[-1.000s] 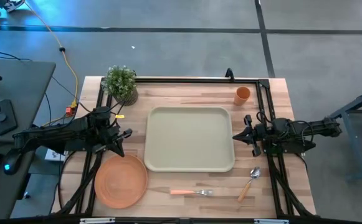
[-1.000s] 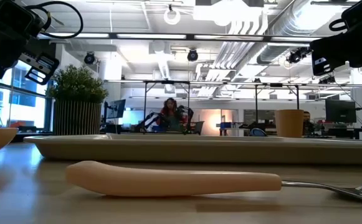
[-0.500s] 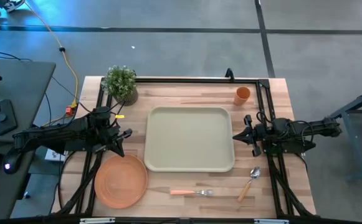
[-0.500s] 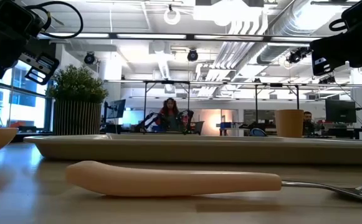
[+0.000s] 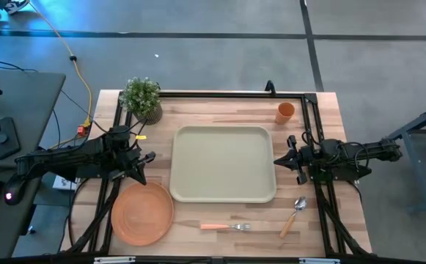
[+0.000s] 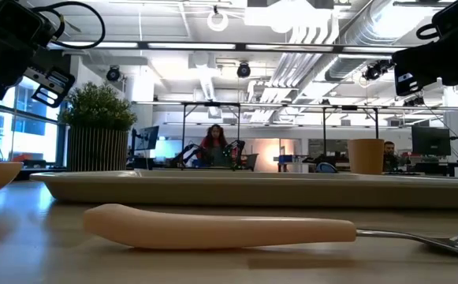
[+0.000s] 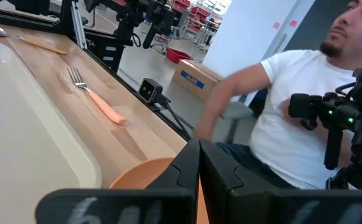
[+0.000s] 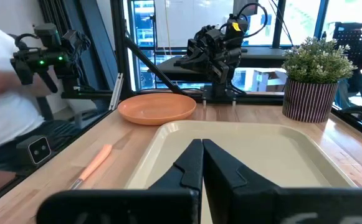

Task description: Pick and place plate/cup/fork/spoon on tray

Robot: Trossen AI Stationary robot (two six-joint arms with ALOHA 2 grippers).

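Note:
The pale tray [image 5: 223,163] lies flat at the table's middle. The orange plate [image 5: 142,213] rests on the wood at the near left. The fork [image 5: 225,226] lies near the front edge, tines toward the right. The spoon [image 5: 294,215] lies at the near right, bowl toward the far side. The orange cup [image 5: 285,111] stands upright at the far right. My left gripper [image 5: 148,163] hovers shut left of the tray, above the plate's far edge. My right gripper [image 5: 280,160] hovers shut at the tray's right rim. Both are empty.
A potted green plant [image 5: 142,97] stands at the far left corner. A black frame [image 5: 220,93] runs along the far edge and both sides of the table. A person in a white shirt [image 7: 293,118] sits beyond the near edge with hand-held controllers.

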